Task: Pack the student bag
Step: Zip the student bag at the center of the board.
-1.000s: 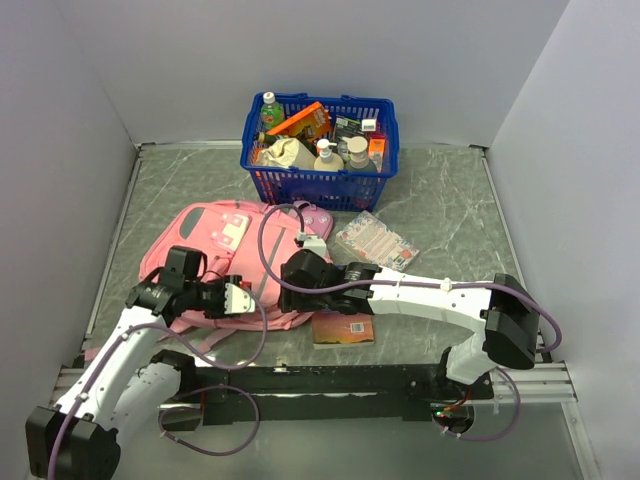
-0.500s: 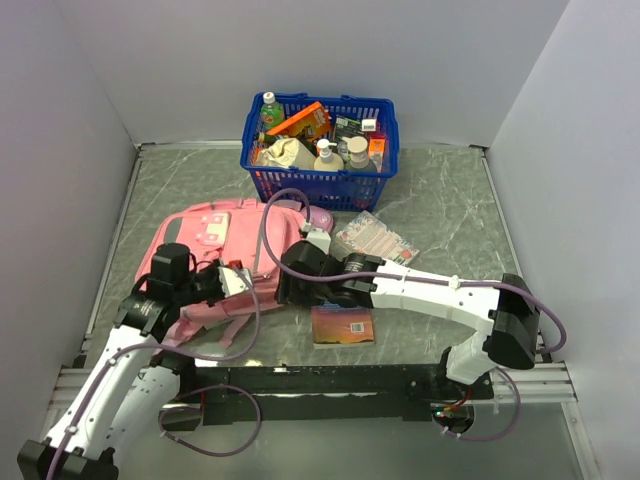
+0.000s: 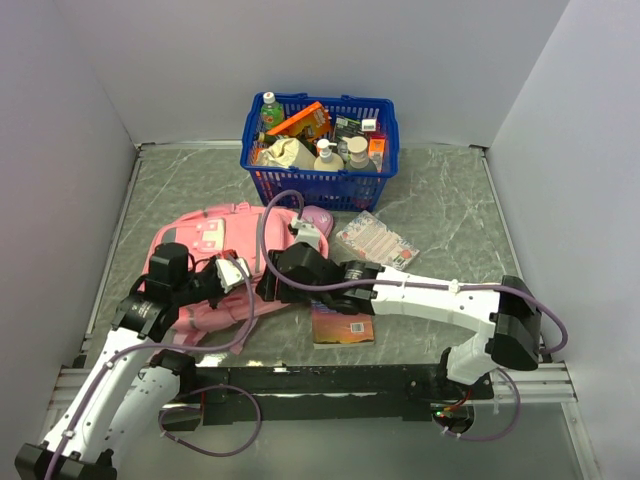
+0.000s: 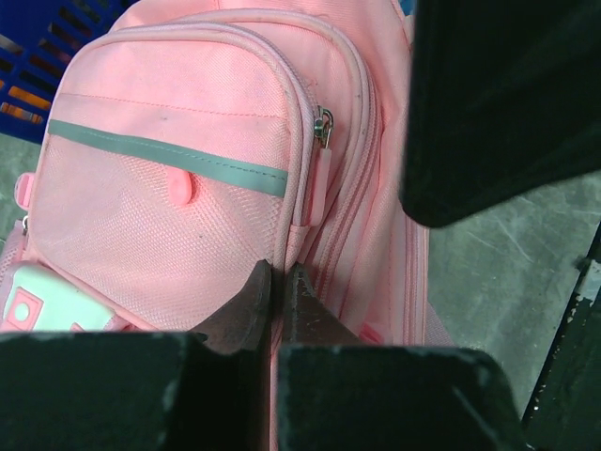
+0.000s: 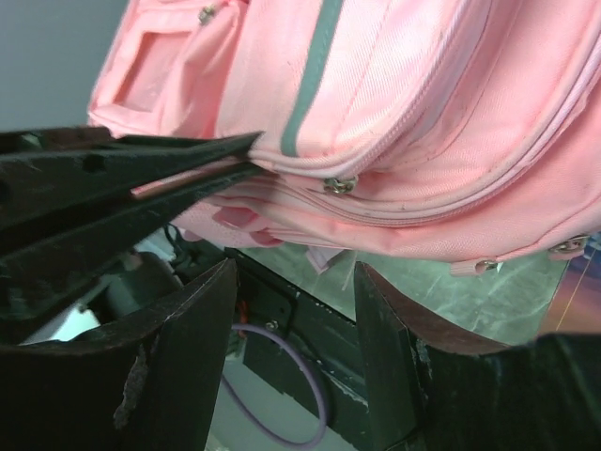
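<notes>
**Pink backpack pinched at its zip edge**

Soft pink fabric backpack [image 3: 200,240] with grey trim lies on the left half of the grey marbled tabletop [image 3: 440,200], on the near side of the blue plastic basket [image 3: 318,185] of bottles and packets. The left hand [image 4: 279,282] is pressed together on a thin fold of the backpack beside a zip seam. The right wrist view shows a pink strip caught between the left hand's fingers. The right hand [image 5: 293,272] is at the backpack's right edge, fingers apart with nothing between them. An orange booklet [image 3: 343,327] lies flat nearby.
</notes>
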`<move>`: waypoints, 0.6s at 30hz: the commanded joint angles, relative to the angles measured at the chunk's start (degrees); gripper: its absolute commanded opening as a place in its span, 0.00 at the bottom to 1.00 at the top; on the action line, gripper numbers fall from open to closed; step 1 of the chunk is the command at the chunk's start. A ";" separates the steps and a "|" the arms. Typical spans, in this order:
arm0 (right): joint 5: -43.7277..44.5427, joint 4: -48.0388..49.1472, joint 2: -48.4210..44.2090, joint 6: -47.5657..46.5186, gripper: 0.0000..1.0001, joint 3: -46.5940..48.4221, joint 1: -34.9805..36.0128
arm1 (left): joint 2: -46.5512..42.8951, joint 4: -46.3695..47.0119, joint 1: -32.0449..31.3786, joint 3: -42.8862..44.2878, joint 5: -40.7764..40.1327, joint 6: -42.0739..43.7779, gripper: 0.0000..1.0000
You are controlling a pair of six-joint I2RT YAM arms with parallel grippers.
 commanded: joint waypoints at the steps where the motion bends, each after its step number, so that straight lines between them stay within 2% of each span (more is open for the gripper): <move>1: 0.30 9.35 0.36 -2.85 0.61 -4.56 0.68 | -0.41 5.93 -0.45 4.39 3.33 -3.68 0.01; 10: 1.71 16.67 -0.87 -3.03 0.57 -10.90 0.68 | -0.32 4.79 -0.63 5.63 5.09 -5.96 0.01; 18: 1.01 21.17 -5.00 -5.05 0.57 -11.17 1.47 | -1.37 4.70 -0.80 2.02 4.30 -5.35 0.01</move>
